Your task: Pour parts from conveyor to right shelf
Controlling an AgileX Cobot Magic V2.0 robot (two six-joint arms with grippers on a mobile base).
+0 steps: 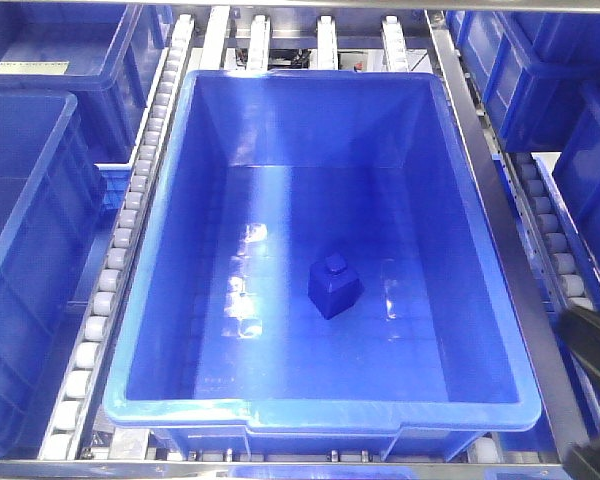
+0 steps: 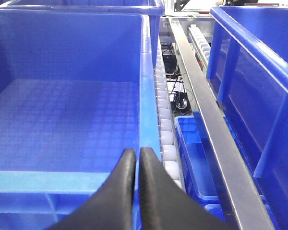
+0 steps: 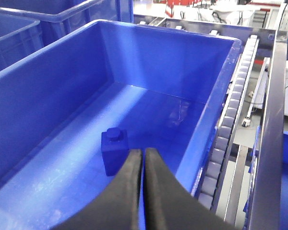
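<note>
One blue block (image 1: 334, 285) sits upright on the floor of the big blue bin (image 1: 160, 300) that rests on the shelf's white rollers (image 1: 120, 250), a little right of the bin's middle and clear of its walls. Both the left gripper (image 2: 136, 158) and the right gripper (image 3: 143, 158) have their black fingers pressed together, holding nothing.

One blue part (image 1: 334, 286), roughly cubic with a short round stud on top, stands upright on the gridded floor of a large deep blue bin (image 1: 160, 300), slightly right of centre and clear of all walls. Bin sits on the right shelf (image 1: 108, 285), a steel-framed rack with rows of small white rollers running along both long sides. Conveyor not visible in any view.
</note>
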